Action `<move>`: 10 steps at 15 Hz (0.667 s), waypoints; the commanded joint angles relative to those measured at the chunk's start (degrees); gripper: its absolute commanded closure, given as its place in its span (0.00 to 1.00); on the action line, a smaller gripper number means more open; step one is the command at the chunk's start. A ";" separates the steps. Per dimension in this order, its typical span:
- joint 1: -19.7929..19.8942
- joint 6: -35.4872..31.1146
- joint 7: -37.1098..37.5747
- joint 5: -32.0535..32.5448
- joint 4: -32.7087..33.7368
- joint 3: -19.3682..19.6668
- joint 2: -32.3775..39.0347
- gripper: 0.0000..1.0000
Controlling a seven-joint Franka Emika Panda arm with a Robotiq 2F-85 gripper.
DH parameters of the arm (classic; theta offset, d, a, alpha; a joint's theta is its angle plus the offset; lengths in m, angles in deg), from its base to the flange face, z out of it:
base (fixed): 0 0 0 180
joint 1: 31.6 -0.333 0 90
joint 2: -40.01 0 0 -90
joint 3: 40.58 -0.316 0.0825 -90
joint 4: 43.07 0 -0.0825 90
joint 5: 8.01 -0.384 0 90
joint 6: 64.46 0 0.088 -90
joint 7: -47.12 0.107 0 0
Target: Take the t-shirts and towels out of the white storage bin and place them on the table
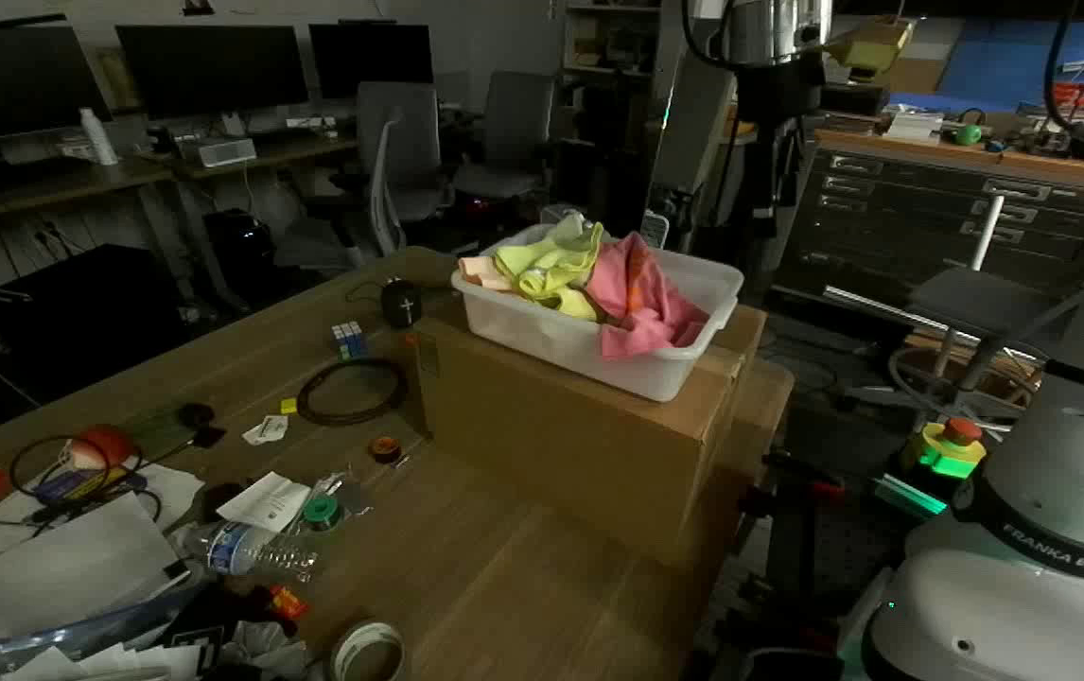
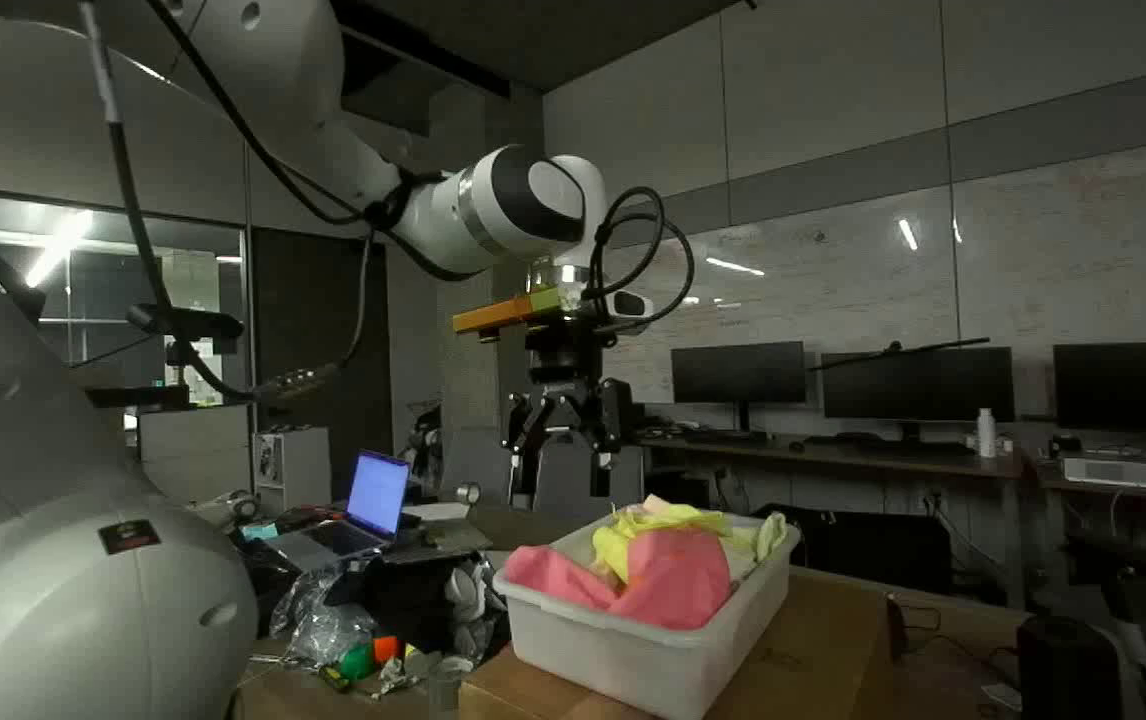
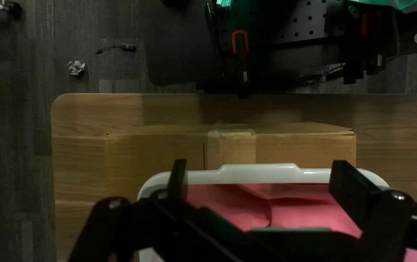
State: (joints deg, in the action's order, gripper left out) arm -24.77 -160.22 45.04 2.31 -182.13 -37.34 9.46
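The white storage bin [image 1: 542, 336] stands on a cardboard box; it also shows in an exterior view [image 2: 613, 655] and in the wrist view [image 3: 259, 174]. A pink cloth [image 1: 637, 288] is heaped in it and hangs over the rim at one corner; it also shows in an exterior view [image 2: 678, 585] and the wrist view [image 3: 306, 214]. A yellow-green cloth [image 1: 551, 260] lies beside it, with a peach cloth [image 1: 480, 270] at the bin's edge. My gripper [image 2: 563, 485] is open and empty above the bin; its fingers show wide apart in the wrist view [image 3: 260, 163].
The cardboard box [image 1: 551, 445] rests on the wooden table [image 1: 476, 567]. A Rubik's cube [image 1: 349, 340], a cable coil [image 1: 353, 390], a water bottle [image 1: 244, 550] and papers [image 1: 50, 577] lie on the table. A laptop [image 2: 378, 495] stands in an exterior view.
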 commanded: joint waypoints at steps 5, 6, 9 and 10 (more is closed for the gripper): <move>-0.88 -1.69 0.35 -0.15 0.95 0.67 0.62 0.00; -1.12 -2.74 -0.10 -0.24 1.19 0.74 1.04 0.00; -1.68 -9.39 0.36 -0.18 1.50 0.29 2.64 0.00; -2.04 -11.56 -0.31 -0.43 1.50 0.38 3.31 0.00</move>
State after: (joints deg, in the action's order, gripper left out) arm -25.49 -166.75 45.05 2.28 -181.68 -37.33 10.79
